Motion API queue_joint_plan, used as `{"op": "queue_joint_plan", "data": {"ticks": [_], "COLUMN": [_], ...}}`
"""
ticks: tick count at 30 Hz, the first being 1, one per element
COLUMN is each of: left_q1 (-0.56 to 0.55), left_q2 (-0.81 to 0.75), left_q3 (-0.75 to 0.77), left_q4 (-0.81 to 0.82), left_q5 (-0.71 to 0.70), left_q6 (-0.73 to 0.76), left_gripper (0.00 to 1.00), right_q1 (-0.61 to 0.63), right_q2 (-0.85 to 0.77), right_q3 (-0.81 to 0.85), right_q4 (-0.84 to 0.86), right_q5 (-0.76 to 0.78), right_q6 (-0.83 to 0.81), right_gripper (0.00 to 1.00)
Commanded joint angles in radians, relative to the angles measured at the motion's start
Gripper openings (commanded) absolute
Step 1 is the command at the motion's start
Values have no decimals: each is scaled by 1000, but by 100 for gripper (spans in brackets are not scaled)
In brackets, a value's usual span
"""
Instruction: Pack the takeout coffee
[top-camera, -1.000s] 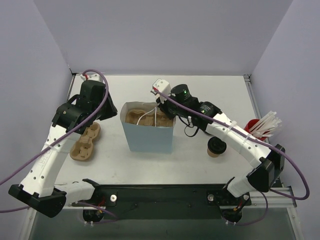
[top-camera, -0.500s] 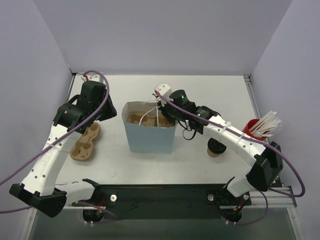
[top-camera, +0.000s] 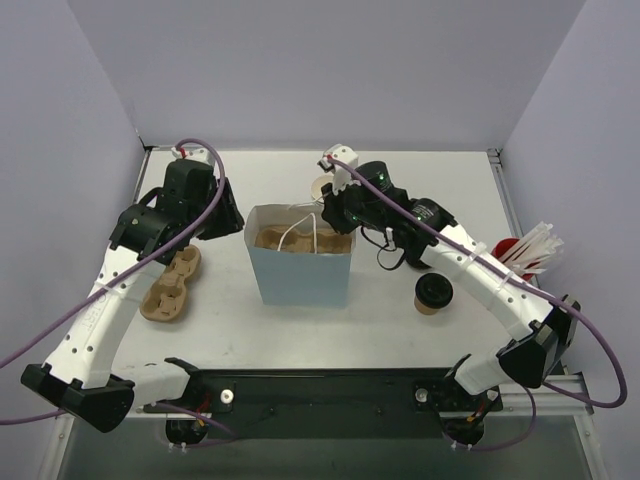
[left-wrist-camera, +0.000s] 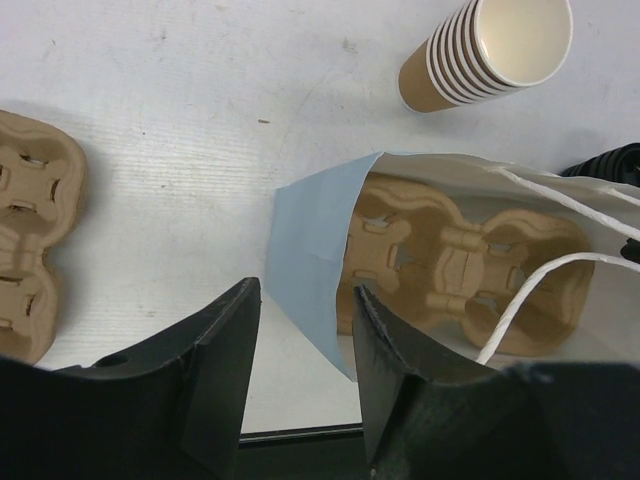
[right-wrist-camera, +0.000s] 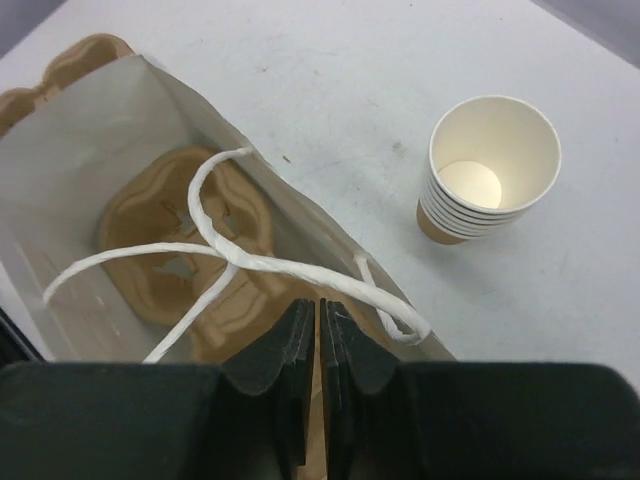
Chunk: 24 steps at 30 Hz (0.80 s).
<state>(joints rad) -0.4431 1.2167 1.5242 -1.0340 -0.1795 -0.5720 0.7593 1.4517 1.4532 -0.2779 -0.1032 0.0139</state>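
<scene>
Nearest the arm bases, on the right of the table (top-camera: 390, 345), the takeout coffee (top-camera: 433, 293) stands upright and lidded, well apart from the pale blue paper bag (top-camera: 300, 275) and held by neither arm. We judge it light but easily crushed: the paper wall should yield under a hard squeeze and the smooth black lid could pop off, so the hold belongs around the body just below the lid, with the cup kept upright. Whether it is filled the lid conceals, and neither wrist view shows it. On the left lies a spare moulded carrier (top-camera: 172, 285). At the bag's left corner the left gripper (left-wrist-camera: 305, 300) has its jaws spread, the paper edge not yet in the gap. A second carrier (left-wrist-camera: 460, 255) sits on the bag floor, partly crossed by white string handles (right-wrist-camera: 230, 255). At the far rim the right gripper (right-wrist-camera: 318, 305) is pressed together; whether paper is nipped we cannot tell. Beyond stands a stack of lidless cups (right-wrist-camera: 490, 170).
</scene>
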Motion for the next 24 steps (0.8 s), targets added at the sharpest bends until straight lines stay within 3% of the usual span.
{"op": "queue_joint_plan", "data": {"ticks": [1, 5, 7, 12, 19, 23, 24], "left_q1": [4, 1, -5, -26, -60, -75, -83], "left_q2": [3, 32, 49, 98, 129, 123, 121], "left_q3": [-4, -22, -18, -3, -4, -21, -24], "left_q4": [66, 83, 86, 78, 66, 71, 78], "left_q5": [52, 80, 86, 80, 40, 40, 41], "left_q6": [41, 57, 69, 90, 123, 126, 126], "left_gripper": [52, 52, 52, 52, 46, 33, 22], "right_q1": [-9, -17, -28, -72, -87, -80, -77], "right_q2": [-70, -91, -94, -67, 10, 48, 49], "right_q3": [101, 170, 197, 193, 184, 177, 174], "right_q4": [-122, -262, -345, -474, -491, -489, -491], "right_q5": [-16, 75, 98, 177, 112, 45, 46], "right_q6": [170, 299, 359, 415, 462, 480, 480], "right_gripper": [11, 26, 41, 50, 49, 44, 38]}}
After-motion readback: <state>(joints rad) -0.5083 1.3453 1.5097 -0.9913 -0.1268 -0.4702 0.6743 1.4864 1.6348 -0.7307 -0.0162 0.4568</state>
